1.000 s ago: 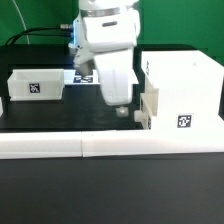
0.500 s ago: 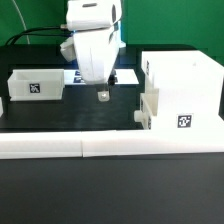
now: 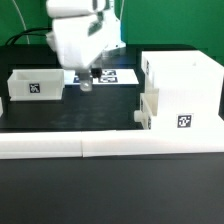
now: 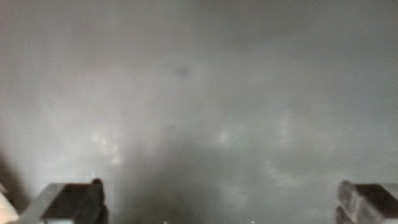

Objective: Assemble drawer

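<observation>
Now we see the gripper, spread and empty, has swung away from the tall case toward the small tray on the table, likely to fetch it.

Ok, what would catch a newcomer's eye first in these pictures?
The big white arm stands out, its hand open and empty above the black table, toward the exterior view's left. At that view's right stands the tall white drawer case with its square tag. At the far left sits a small tagged tray.
</observation>
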{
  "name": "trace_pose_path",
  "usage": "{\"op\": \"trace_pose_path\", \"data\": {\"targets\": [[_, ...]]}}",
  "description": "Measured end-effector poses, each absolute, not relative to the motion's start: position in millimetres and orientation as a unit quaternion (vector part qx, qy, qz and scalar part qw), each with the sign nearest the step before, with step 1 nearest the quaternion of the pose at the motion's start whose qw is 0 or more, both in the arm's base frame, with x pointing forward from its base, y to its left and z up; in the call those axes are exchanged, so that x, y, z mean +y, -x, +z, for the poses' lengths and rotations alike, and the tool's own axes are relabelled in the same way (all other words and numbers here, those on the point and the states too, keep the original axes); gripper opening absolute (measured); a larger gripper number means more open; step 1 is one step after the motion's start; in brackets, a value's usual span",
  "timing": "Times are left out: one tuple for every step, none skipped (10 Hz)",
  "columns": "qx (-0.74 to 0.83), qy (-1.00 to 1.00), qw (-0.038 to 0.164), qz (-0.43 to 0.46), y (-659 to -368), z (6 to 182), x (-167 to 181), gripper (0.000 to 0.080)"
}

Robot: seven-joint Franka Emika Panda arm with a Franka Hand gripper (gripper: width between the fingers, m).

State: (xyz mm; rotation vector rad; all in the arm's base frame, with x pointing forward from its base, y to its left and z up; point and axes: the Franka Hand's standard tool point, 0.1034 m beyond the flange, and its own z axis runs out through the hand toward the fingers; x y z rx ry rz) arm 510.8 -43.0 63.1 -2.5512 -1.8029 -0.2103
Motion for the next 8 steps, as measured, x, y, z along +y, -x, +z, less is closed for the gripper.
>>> {"op": "trace_pose_path", "data": {"targets": [[-0.524, 0.848, -0.002, -0.074, -500, 68.4, -49, 0.0649], [-0.486, 0.870, -0.008, -0.081, -490, 71.7, -54, 0.0649], [-0.448, 0.891, -0.001, -0.078, -488, 71.5, -55, 0.0649], [-0.426, 0.901, 0.002, -0.078, -489, 70.7, -54, 0.0649], [-0.393, 0.916, 0.005, -0.077, -488, 70.5, -54, 0.0649], [-0.366, 0.927, 0.007, -0.077, -488, 70.2, -54, 0.0649], [-0.341, 0.937, 0.008, -0.078, -487, 69.4, -57, 0.0649], [-0.295, 0.952, 0.008, -0.078, -480, 66.1, -68, 0.0649]]}}
